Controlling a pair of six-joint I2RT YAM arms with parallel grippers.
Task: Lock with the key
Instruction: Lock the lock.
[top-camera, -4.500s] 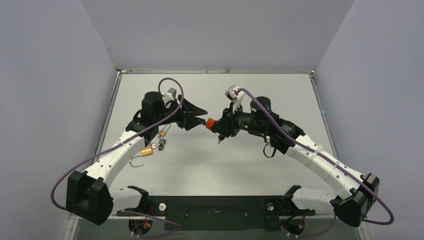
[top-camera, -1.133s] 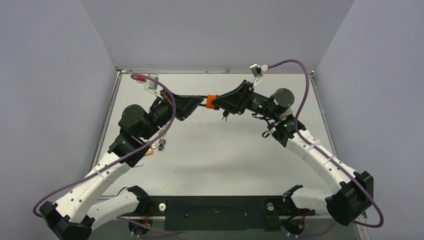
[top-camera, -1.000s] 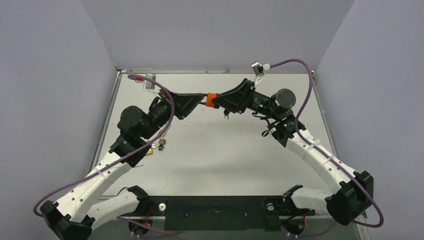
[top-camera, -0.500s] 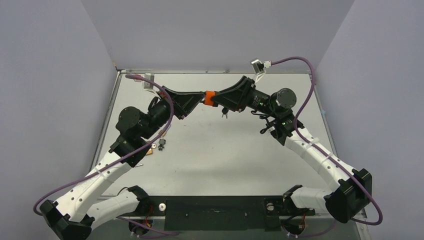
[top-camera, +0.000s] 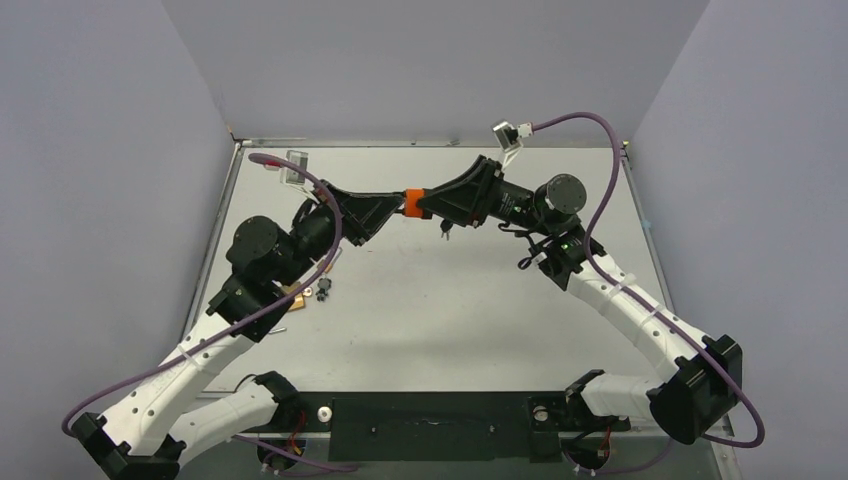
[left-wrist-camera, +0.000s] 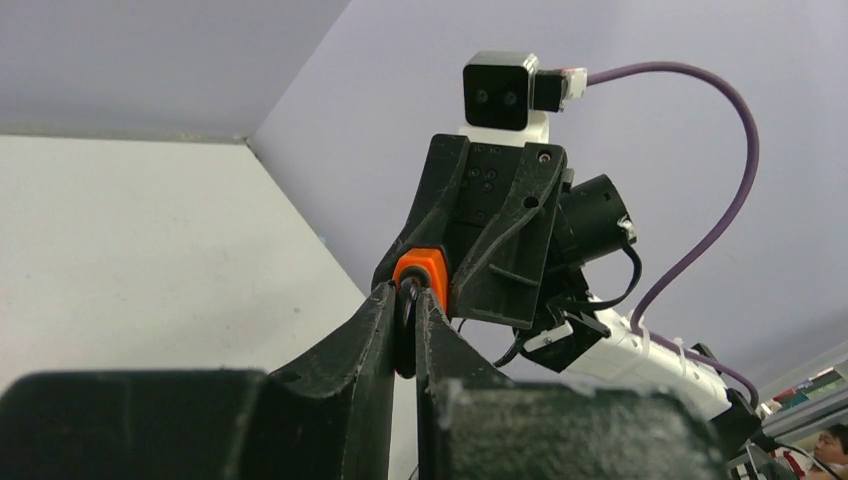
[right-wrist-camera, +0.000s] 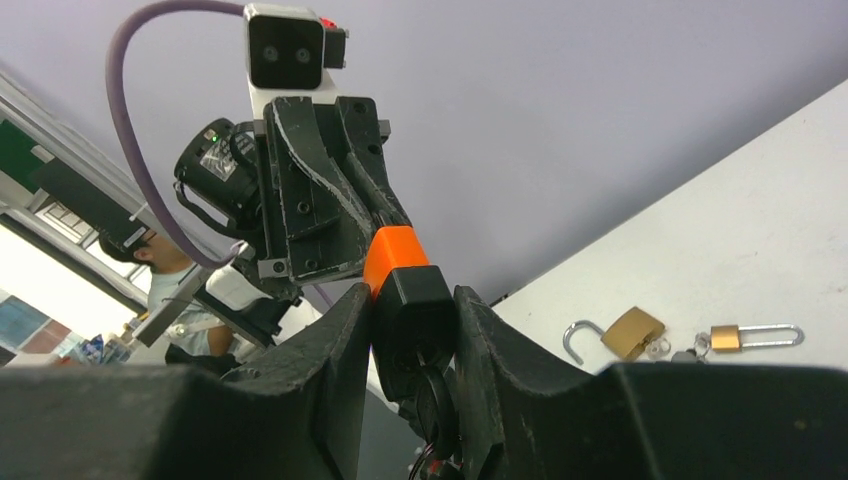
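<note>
An orange-and-black padlock (top-camera: 410, 202) hangs in the air over the back middle of the table, between both grippers. My right gripper (top-camera: 425, 203) is shut on its black body (right-wrist-camera: 415, 300), with the orange end (right-wrist-camera: 393, 250) sticking out past the fingertips. A bunch of keys (right-wrist-camera: 437, 405) dangles under it. My left gripper (top-camera: 398, 205) faces it and is shut on the padlock's thin black shackle at the orange end (left-wrist-camera: 422, 272).
On the table at the left lie an open brass padlock (right-wrist-camera: 630, 332), a small long-shackle padlock (right-wrist-camera: 755, 337) and loose keys (top-camera: 322, 292). Grey walls close in the table on three sides.
Since 4.5 s ago both arms have risen and carried the padlock toward the back. In the last second it drifted slightly left, and the left wrist turned.
</note>
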